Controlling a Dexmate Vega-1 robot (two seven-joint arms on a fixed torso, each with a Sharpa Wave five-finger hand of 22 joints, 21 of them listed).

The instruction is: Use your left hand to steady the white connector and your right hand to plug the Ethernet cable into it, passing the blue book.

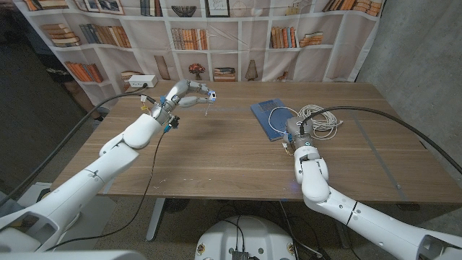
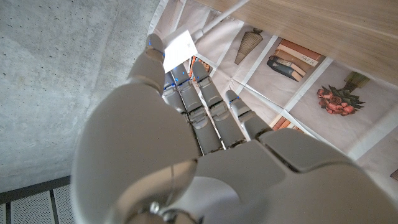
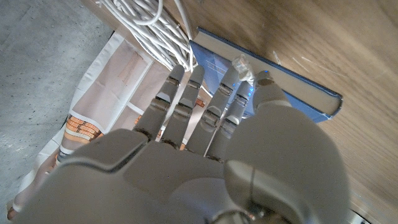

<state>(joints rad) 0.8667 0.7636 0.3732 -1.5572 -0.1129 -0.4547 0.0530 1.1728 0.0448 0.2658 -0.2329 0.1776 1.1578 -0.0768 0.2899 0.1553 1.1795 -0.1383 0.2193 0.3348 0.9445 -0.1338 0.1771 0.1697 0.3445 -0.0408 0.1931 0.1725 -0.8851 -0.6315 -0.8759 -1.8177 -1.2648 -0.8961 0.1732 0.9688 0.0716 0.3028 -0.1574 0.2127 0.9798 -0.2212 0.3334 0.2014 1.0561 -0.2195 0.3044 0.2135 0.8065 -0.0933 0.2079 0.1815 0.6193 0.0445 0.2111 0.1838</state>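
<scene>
My left hand (image 1: 186, 94) is raised over the far left part of the table and pinches the small white connector (image 1: 210, 94) at its fingertips; in the left wrist view the connector (image 2: 180, 45) shows as a white block beyond the fingers (image 2: 205, 102). The blue book (image 1: 270, 117) lies flat at the far middle-right. My right hand (image 1: 295, 132) hovers at the book's near right corner. In the right wrist view it pinches the cable's clear plug (image 3: 242, 65) between thumb and finger above the book (image 3: 280, 84). The coiled white Ethernet cable (image 1: 318, 119) lies just right of the book.
A bookshelf-print backdrop (image 1: 216, 36) hangs behind the table. A white box (image 1: 139, 81) sits on the far left corner. Thick black cables (image 1: 390, 119) trail from both arms across the table sides. Bare wood (image 1: 216, 159) and the blue book span the space between the hands.
</scene>
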